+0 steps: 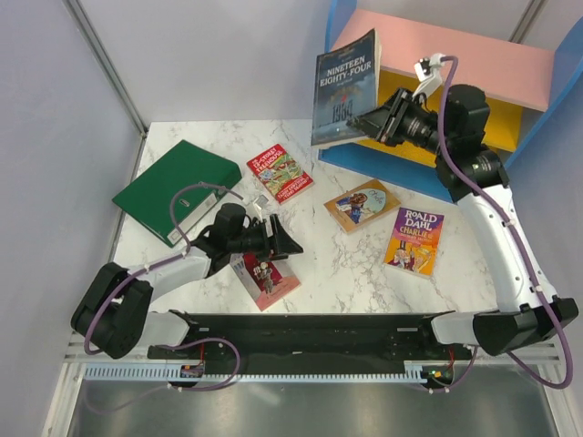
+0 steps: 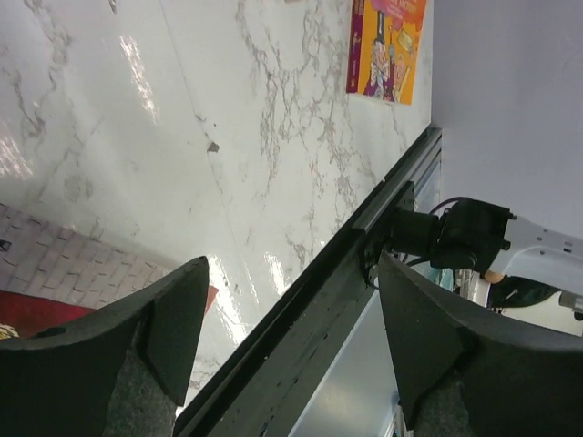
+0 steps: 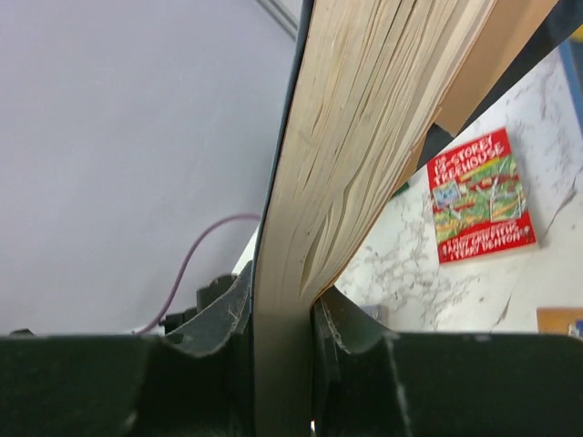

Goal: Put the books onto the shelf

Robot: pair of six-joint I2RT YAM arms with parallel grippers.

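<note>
The left hand (image 1: 278, 242) hangs low over the white marbled table (image 1: 319, 273) with its dark fingers (image 2: 173, 332) spread wide and nothing between them. The pink-red paperback with a building on its cover (image 1: 266, 278) lies flat just under and behind its fingertips; if this hand goes for that thin book, it would do best to work a finger under an edge rather than press on the cover. The right hand (image 1: 378, 119) is clamped on the lower edge of the dark blue-grey paperback "Nineteen Eighty-Four" (image 1: 346, 86). The book stands upright and slightly tilted just ahead of the wrist, in front of the left end of the slanted shelf with blue sides, pink top board and yellow boards (image 1: 455, 55). Placing it looks like the step in hand. The grip is narrow and the pages fan loose above the fingers, so the squeeze should hold firm, the book's bottom edge should lead onto a yellow board, and the fingers should part only once the book leans settled. Whether the book touches the shelf cannot be told. The book and the right arm cover much of the yellow boards, and the shelf is cut off at the upper and right edges of the overhead view. The right wrist view is filled by the page block, and the left wrist view catches only a corner of the pink-red cover.
</note>
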